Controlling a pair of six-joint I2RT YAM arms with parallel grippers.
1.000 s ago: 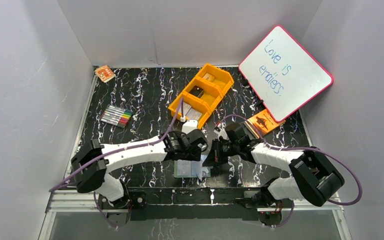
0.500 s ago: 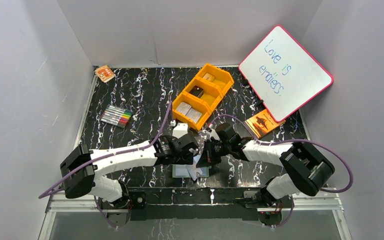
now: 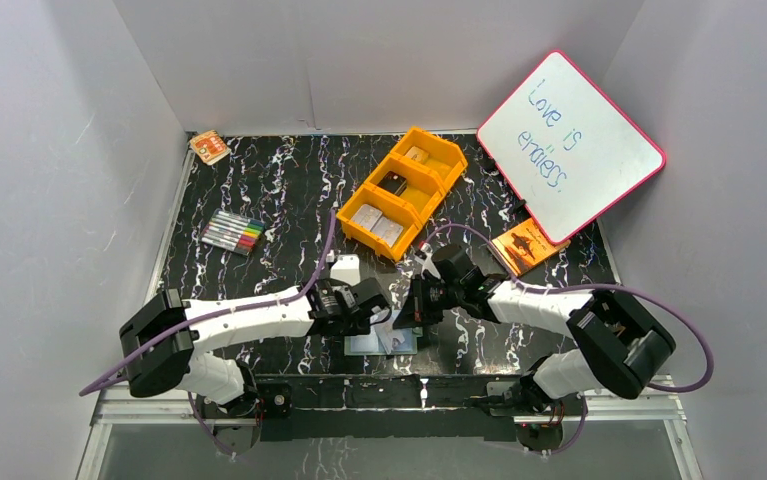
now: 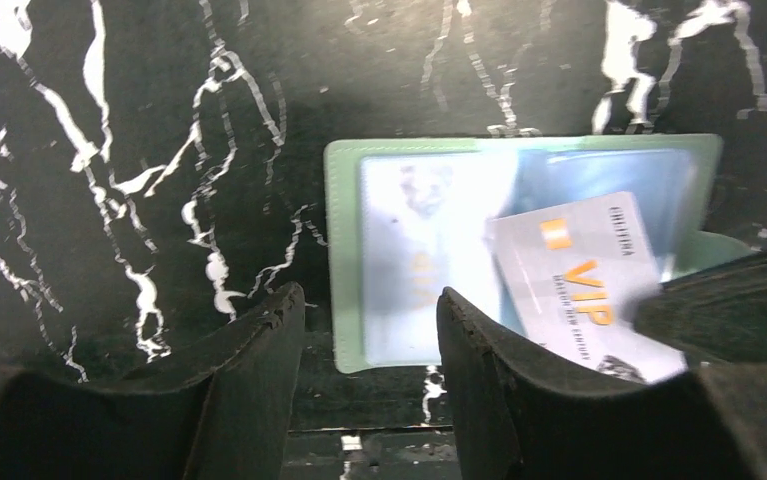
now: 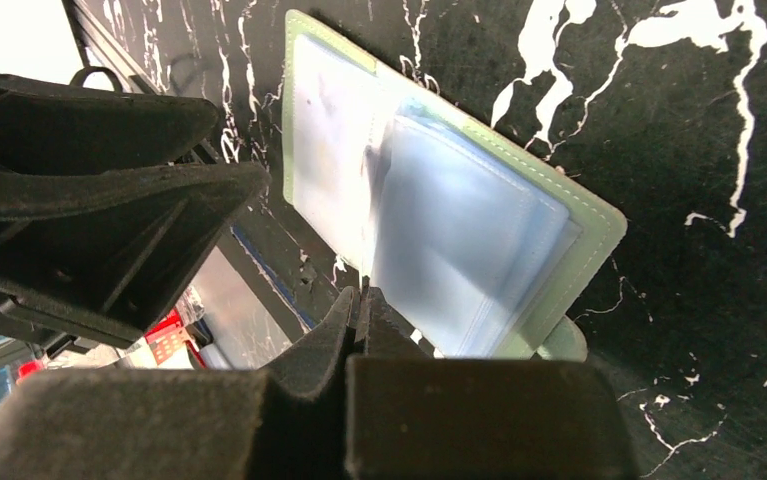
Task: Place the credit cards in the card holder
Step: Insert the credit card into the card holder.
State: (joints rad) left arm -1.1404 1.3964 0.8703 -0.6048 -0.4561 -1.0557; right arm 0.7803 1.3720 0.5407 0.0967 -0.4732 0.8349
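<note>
Lab test cell: white panels (image 3: pixel 59 150), marbled table (image 3: pixel 289 190).

Card holder (image 3: pixel 364 345) lies open at surface (image 3: pixel 289 180) near edge, centre. L gripper (image 3: pixel 383 312) & R gripper (image 3: pixel 407 312) tip to tip just above it, pale credit card (image 3: pixel 396 341) beneath R. Orange tray (image 3: pixel 441 186) mid-surface, markers (image 3: pixel 232 232) left.

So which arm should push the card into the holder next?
Right. The right claw is shut on the silver card, over the open card holder; the left claw is open, holding nothing.
</note>
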